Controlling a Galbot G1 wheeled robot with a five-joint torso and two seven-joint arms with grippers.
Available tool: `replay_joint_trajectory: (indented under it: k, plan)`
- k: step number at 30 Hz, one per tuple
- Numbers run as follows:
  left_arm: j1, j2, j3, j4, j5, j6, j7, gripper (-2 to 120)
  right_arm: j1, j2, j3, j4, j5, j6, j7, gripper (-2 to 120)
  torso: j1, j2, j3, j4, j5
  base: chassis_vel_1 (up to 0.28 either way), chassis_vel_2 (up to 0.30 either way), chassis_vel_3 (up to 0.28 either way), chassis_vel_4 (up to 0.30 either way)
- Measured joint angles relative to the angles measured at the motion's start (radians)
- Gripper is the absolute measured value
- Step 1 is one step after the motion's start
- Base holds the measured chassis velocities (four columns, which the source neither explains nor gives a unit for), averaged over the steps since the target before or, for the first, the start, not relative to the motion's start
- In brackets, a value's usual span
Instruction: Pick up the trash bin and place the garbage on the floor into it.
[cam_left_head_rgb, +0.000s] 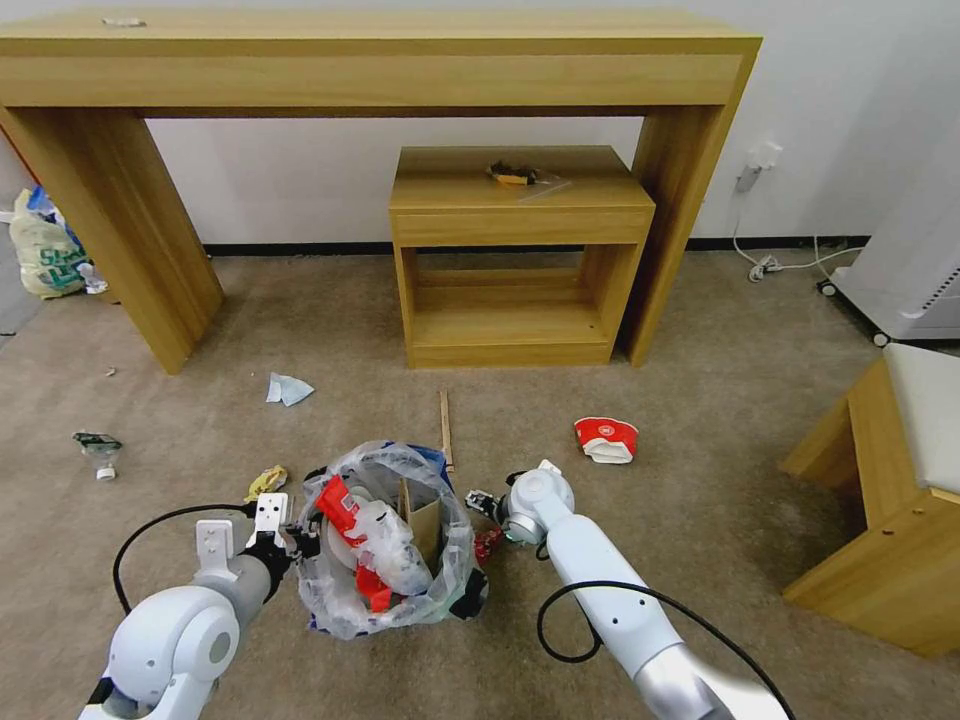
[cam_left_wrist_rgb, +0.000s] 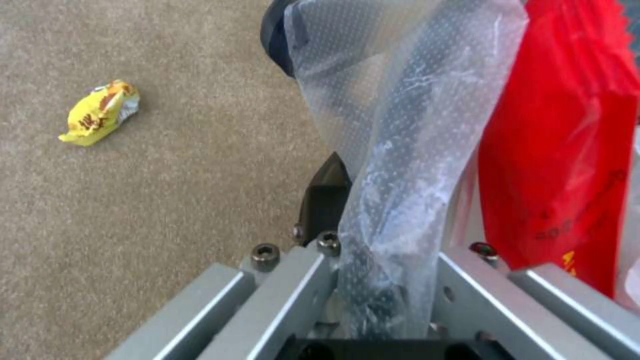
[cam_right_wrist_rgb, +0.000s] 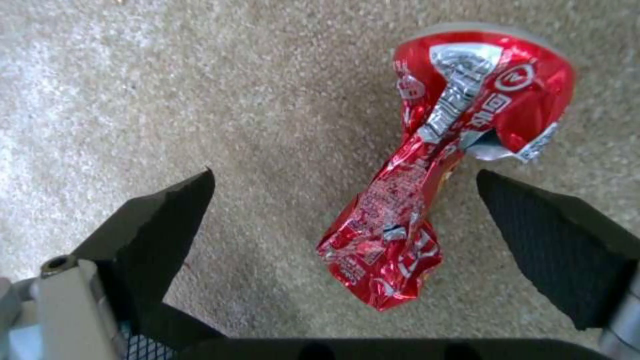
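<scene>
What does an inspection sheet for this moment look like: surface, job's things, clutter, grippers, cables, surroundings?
Surface: beige carpet.
Job's things: trash bin holds wrappers and cardboard; red wrapper, yellow wrapper, red-white cup, stick, tissue lie loose.
Clutter: printed bag by desk.
Grippers: left gripper shut on bin's rim; right gripper open, straddling red wrapper.
Cables: black loops on both arms; white cord by wall.
Surroundings: wooden desk, stool.
</scene>
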Motion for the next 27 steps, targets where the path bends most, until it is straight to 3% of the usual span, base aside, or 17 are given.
replay_joint_trajectory:
  k: [6, 10, 11, 14, 17, 27]
  plan:
    - [-0.003, 0.000, 0.001, 0.006, 0.000, 0.000, 0.000, 0, 0.005, 0.007, 0.001, -0.019, -0.001, 0.011, -0.009, 98, 0.000, 0.000, 0.000, 0.0001, 0.0000, 0.000, 0.000, 0.000, 0.000]
    - [-0.009, -0.002, 0.005, 0.012, -0.001, 0.000, -0.001, 0, 0.009, 0.010, 0.002, -0.039, -0.010, 0.018, -0.028, 88, 0.000, 0.000, 0.000, -0.0001, 0.0000, 0.000, 0.000, 0.000, 0.000]
    - [-0.011, -0.003, 0.007, 0.014, -0.002, 0.000, -0.001, 0, 0.012, 0.013, 0.004, -0.049, -0.010, 0.022, -0.033, 80, 0.000, 0.000, 0.000, 0.0000, 0.0000, 0.000, 0.000, 0.000, 0.000]
    - [-0.012, -0.003, 0.009, 0.014, -0.002, 0.000, -0.001, 0, 0.014, 0.015, 0.005, -0.060, -0.013, 0.027, -0.044, 73, 0.000, 0.000, 0.000, 0.0001, 0.0001, 0.000, 0.000, 0.000, 0.000]
    - [-0.012, -0.003, 0.009, 0.014, -0.005, 0.000, -0.001, 0, 0.014, 0.015, 0.005, -0.075, -0.032, 0.036, -0.068, 58, 0.000, 0.000, 0.000, 0.0000, 0.0001, 0.000, 0.000, 0.000, 0.000]
    - [-0.012, -0.003, 0.008, 0.013, -0.007, 0.000, 0.001, 0, 0.003, 0.011, 0.006, -0.085, -0.090, 0.045, -0.116, 23, 0.000, 0.000, 0.000, 0.0001, 0.0001, 0.000, 0.000, 0.000, 0.000]
